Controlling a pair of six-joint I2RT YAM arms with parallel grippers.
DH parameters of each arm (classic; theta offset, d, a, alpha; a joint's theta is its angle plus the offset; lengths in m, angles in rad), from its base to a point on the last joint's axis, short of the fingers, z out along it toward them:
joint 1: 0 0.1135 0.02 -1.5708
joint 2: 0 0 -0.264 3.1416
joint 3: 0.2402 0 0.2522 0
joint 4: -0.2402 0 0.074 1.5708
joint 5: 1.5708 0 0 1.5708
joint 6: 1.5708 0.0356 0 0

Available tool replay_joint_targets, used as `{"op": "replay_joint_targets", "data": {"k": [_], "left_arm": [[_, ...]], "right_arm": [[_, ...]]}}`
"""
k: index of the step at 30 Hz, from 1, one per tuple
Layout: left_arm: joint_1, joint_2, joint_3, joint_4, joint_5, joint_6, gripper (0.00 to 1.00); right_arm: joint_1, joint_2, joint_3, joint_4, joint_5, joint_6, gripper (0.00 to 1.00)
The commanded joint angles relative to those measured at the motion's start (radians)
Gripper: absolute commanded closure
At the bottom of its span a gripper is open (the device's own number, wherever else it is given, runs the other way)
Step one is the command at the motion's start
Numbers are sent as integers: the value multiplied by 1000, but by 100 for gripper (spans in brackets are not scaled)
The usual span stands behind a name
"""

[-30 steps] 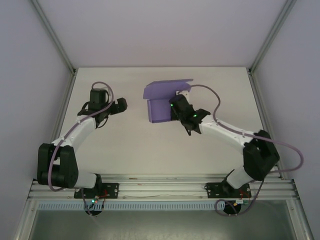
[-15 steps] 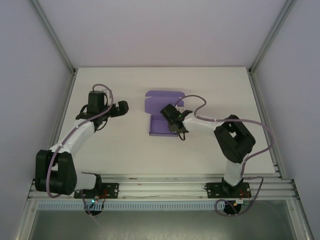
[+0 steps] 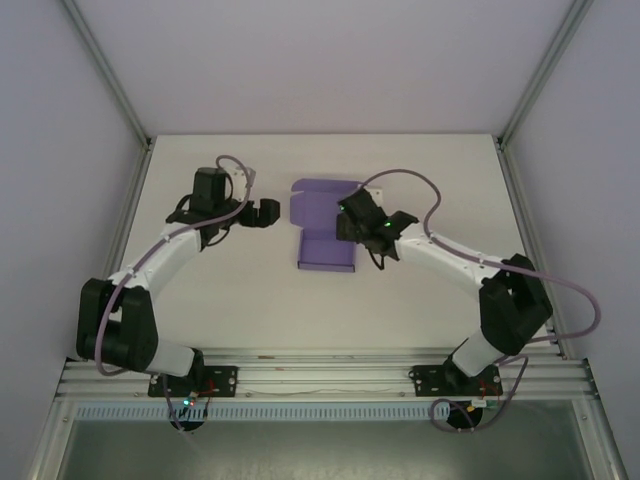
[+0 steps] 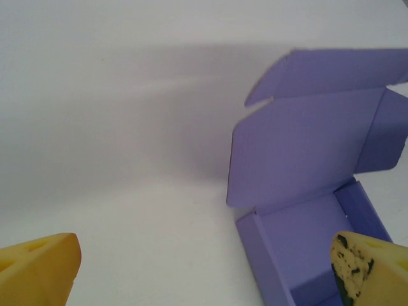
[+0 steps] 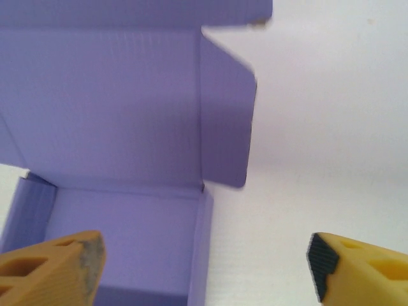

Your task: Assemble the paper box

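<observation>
Top view: purple thin-card paper box (image 3: 322, 240), a second ago raised and tilted in the right claw, now lies flat at the centre of the white table (image 3: 260, 300). Its lid panel (image 3: 322, 200) is folded back toward 12 o'clock and its tray (image 3: 325, 252) sits toward 6. The right gripper (image 3: 350, 232), then pinched together, is now spread apart at the tray's 3 o'clock wall. The left gripper (image 3: 266, 213) has shifted closer, near the box at 9 o'clock, not touching.

Left wrist view: yellow fingers (image 4: 41, 264) are wide apart, with the box at 3 o'clock.

Right wrist view: the fingers straddle the tray's wall. The tray holds only its plain purple floor.
</observation>
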Motion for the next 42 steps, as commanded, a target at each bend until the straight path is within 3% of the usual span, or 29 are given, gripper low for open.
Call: {"op": "replay_joint_targets", "data": {"k": [1,5,10,14,19,23,33,35,38,42], "left_arm": [[1,75,92,-67,43,123,0],[1,187,210,-147,110,232,0],[-5,296,329,-245,220,396,0],[-20,407,478,-380,216,501,0],[-33,553,682,-539,261,573,3],[-62,601,740,-616,236,636,14],[-73,583,728,-579,172,603,44],[-72,585,735,-598,149,608,50],[-72,583,736,-616,137,611,53],[-77,565,733,-609,101,594,65]], "right_arm": [[-68,-9,10,58,-147,-247,9],[-158,28,81,60,-297,-442,6],[-224,132,222,-56,-488,-652,11],[-244,231,350,-171,-500,-721,11],[-262,322,467,-268,-506,-763,24],[-269,364,512,-318,-473,-767,29],[-279,425,568,-291,-517,-780,33],[-283,441,589,-304,-527,-782,40],[-285,452,608,-332,-548,-788,62],[-284,436,613,-357,-565,-788,85]]}}
